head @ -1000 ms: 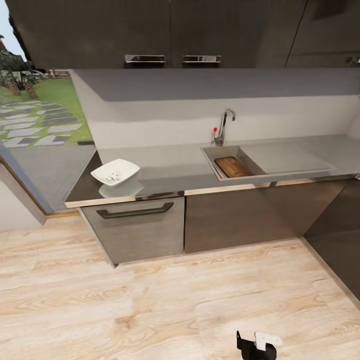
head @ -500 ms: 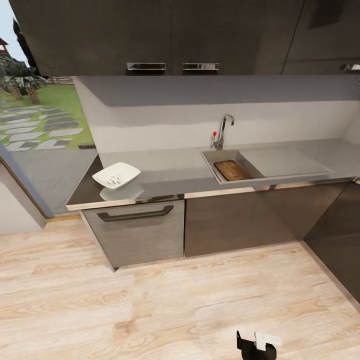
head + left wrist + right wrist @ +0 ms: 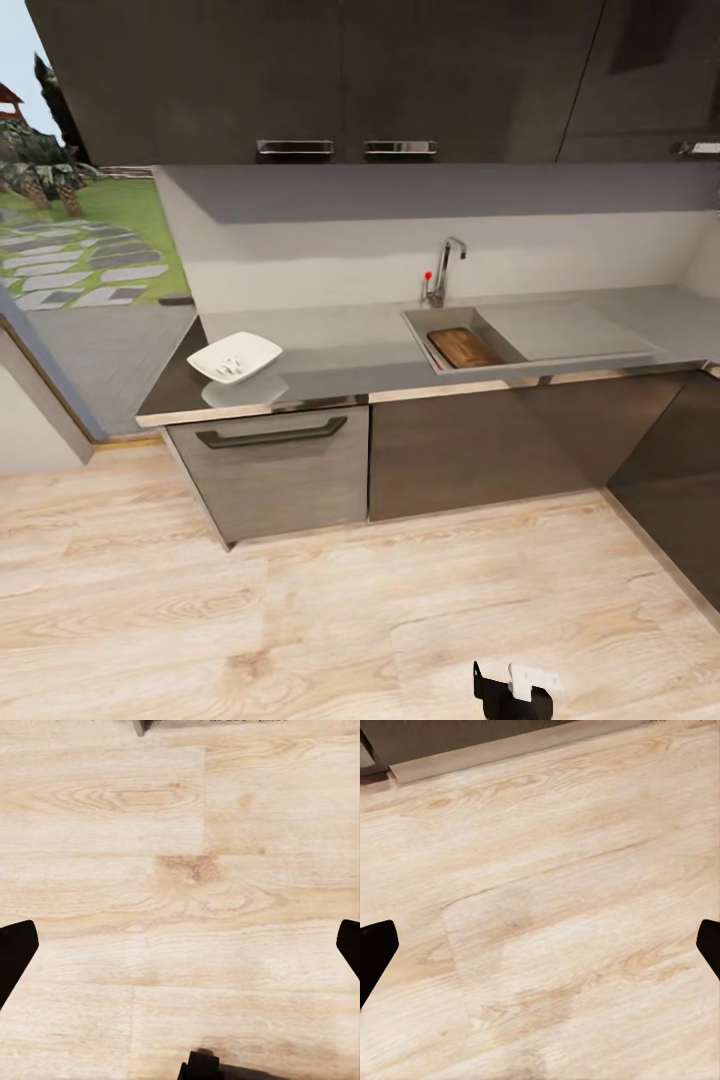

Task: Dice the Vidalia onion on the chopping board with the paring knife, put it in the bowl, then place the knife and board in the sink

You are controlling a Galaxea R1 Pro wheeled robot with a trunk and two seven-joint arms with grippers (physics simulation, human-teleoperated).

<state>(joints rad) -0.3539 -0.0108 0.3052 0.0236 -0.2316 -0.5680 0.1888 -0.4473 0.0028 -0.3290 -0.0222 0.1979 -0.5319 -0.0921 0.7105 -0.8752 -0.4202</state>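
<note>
My view has pulled back from the sink [image 3: 455,325]; chopping board [image 3: 465,347] unmoved inside. Both grippers [image 3: 180,945] [image 3: 540,945] spread wide over floor [image 3: 300,620].

Even, soft daylight; clean render, slightly soft detail.
The bench [image 3: 340,350] gleams with a pale reflection under the bowl [image 3: 235,358]; the upper cupboards [image 3: 330,80] throw a grey shadow band across the wall [image 3: 400,230].

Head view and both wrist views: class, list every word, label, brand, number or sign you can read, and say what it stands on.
None: no readable text appears in these pictures.
The faucet carries a red dot, a plain mark without letters.
The bowl, chopping board, sink, countertop and cabinet fronts bear no writing.
The wood floor in the wrist views has no lettering.
</note>
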